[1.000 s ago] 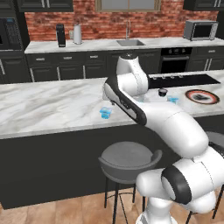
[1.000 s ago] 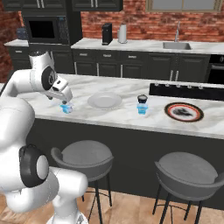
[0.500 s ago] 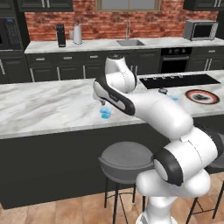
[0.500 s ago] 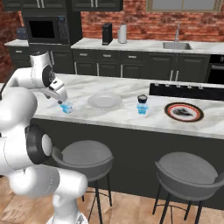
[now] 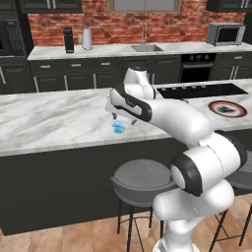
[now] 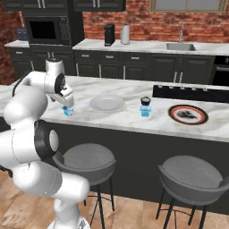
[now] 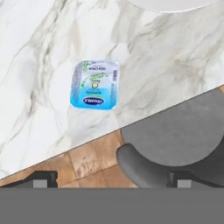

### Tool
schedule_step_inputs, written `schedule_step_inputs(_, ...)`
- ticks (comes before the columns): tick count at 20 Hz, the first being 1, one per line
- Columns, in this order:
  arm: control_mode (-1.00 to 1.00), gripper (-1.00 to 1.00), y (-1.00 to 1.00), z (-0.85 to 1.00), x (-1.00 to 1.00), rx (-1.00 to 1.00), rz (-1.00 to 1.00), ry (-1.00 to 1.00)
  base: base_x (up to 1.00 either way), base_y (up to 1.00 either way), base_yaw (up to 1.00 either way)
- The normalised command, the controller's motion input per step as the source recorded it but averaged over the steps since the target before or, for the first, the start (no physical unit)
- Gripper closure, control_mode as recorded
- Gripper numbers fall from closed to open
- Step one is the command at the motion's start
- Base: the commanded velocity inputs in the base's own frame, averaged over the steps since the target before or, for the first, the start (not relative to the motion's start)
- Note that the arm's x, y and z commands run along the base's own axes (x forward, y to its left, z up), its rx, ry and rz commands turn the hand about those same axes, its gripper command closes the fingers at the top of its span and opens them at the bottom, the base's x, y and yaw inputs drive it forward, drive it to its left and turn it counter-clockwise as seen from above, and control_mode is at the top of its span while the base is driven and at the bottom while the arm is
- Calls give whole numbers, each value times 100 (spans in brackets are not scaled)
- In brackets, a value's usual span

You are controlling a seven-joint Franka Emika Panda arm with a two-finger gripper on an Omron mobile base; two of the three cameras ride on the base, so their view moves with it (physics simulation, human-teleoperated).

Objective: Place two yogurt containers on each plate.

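A light blue yogurt container point(image 7: 94, 85) stands alone on the marble island near its front edge, also seen as the blue cup point(image 5: 118, 127) point(image 6: 68, 111). My gripper point(image 5: 120, 118) point(image 6: 67, 106) point(image 7: 113, 179) hovers just above it, open, with nothing between its fingertips point(image 7: 43, 177). A dark yogurt container point(image 6: 145, 101) sits just behind another blue one point(image 6: 145, 112) mid-counter. The pale plate point(image 6: 107, 103) lies between the two spots, its rim point(image 7: 168, 4) at the top of the hand view. Far right lies the red-rimmed plate point(image 6: 188, 114) point(image 5: 227, 109).
The island's front edge runs close below the cup, with grey bar stools point(image 7: 175, 144) point(image 5: 142, 182) point(image 6: 82, 156) under it. A black cooktop point(image 6: 192, 92) sits behind the plates. The back counter holds a sink point(image 5: 145, 47) and a microwave point(image 5: 225, 33).
My hand has swung left and come down over the lone blue cup. The cups and plates have stayed where they were.
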Motion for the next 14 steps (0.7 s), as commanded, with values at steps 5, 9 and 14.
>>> schedule_step_inputs(5,-100,-100,0,-23,38,0,0,0,0,0,0)
schedule_step_inputs(9,-100,-100,0,-21,39,0,0,0,0,0,0)
schedule_step_inputs(14,-100,-100,0,-21,36,0,0,0,0,0,0)
